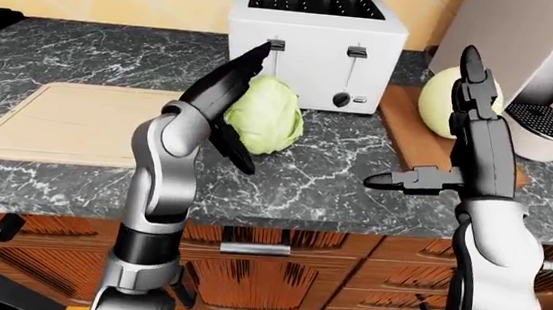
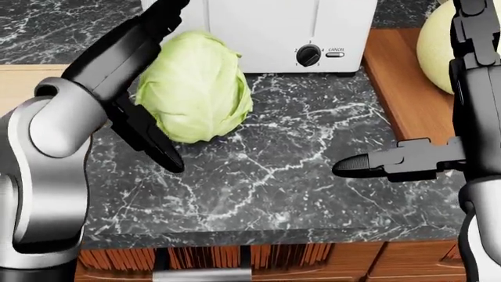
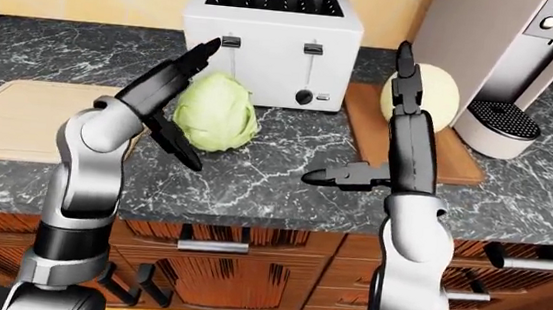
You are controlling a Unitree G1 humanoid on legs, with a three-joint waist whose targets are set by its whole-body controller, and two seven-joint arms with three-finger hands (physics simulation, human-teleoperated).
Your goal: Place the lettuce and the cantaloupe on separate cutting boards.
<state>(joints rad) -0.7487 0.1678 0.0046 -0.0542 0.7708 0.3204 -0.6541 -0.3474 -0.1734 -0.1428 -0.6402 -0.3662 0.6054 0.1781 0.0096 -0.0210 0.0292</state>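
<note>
Left flank of the lettuce (image 2: 199, 88) is covered by the left hand (image 2: 137, 76) in all three views; contact between fingers and leaves cannot be told.

Cantaloupe (image 1: 440, 101) is partly screened by the right hand (image 1: 459, 141) in the eye views and cut by the right edge in the head view.

Dark cutting board (image 2: 403, 88) is cut off at right in the head view.

Toaster (image 2: 274, 29) top is cropped there; dial numerals are too small to be read.

Light cutting board (image 1: 69, 118) is reduced to a sliver in the head view.
</note>
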